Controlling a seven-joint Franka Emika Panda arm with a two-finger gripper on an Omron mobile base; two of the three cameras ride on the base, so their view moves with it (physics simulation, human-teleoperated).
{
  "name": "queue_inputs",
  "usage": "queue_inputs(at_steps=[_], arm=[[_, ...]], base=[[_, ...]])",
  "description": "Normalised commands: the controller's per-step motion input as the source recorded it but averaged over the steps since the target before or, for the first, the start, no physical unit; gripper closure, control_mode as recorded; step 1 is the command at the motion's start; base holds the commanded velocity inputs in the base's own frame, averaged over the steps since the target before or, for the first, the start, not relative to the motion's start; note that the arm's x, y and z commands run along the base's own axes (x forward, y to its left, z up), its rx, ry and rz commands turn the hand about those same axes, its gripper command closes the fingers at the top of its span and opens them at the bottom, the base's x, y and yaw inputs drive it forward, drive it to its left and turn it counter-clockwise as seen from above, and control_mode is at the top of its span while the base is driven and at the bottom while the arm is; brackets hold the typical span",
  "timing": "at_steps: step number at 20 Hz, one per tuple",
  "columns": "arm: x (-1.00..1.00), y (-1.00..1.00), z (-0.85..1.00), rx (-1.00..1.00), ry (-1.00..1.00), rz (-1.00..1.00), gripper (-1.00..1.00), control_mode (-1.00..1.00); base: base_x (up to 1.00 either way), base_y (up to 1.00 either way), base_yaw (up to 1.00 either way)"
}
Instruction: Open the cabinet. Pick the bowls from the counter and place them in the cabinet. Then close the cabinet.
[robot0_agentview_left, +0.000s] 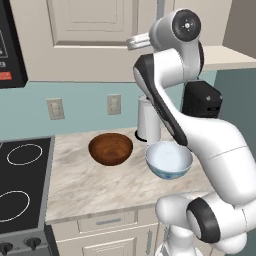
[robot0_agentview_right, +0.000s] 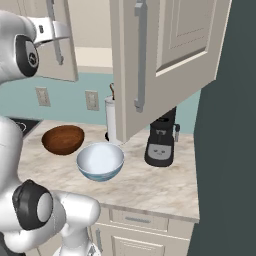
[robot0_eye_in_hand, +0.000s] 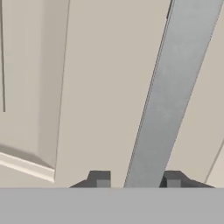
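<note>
Gripper (robot0_eye_in_hand: 136, 181) is up at the left cabinet door (robot0_eye_in_hand: 87, 87), finger tips (robot0_eye_in_hand: 99, 179) either side of its vertical silver bar handle (robot0_eye_in_hand: 175, 96). Jaws stand slightly apart around the bar; can't tell from the hand view whether the pads touch it.

Right cabinet door (robot0_agentview_right: 165, 60) is swung open toward the camera, own silver handle (robot0_agentview_right: 140, 55) facing out. Pale inner shelf (robot0_agentview_right: 92, 56) is visible behind it in the right base view, what shows of it bare (most of the interior is hidden by the door).

Both bowls sit on the marbled counter (robot0_agentview_left: 90, 185), upright and with nothing in them:
- dark brown wooden bowl (robot0_agentview_left: 110, 148), nearer the black stovetop (robot0_agentview_left: 22, 180)
- white bowl with blue pattern (robot0_agentview_left: 168, 159), just beside it toward the counter edge, not touching

Behind the bowls: a white cylindrical canister (robot0_agentview_left: 148, 120) against the wall (something dark pokes out of its top in the right base view, can't tell what). Black coffee machine (robot0_agentview_right: 161, 142) further right, under the open door. Two wall sockets (robot0_agentview_left: 55, 108) on the teal backsplash.
</note>
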Motion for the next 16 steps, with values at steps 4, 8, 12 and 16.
queue_inputs(at_steps=[4,8,12,16], arm=[[-0.76,0.42,0.01,0.00,0.00,-0.05,1.00,-1.00],[-0.82,0.42,0.00,0.00,0.00,-0.05,1.00,-1.00],[-0.75,0.36,0.01,0.00,0.00,-0.06,1.00,-1.00],[-0.59,0.27,0.00,0.00,0.00,-0.08,1.00,-1.00]], base=[[0.00,0.00,0.00],[0.00,0.00,0.00],[0.00,0.00,0.00],[0.00,0.00,0.00]])
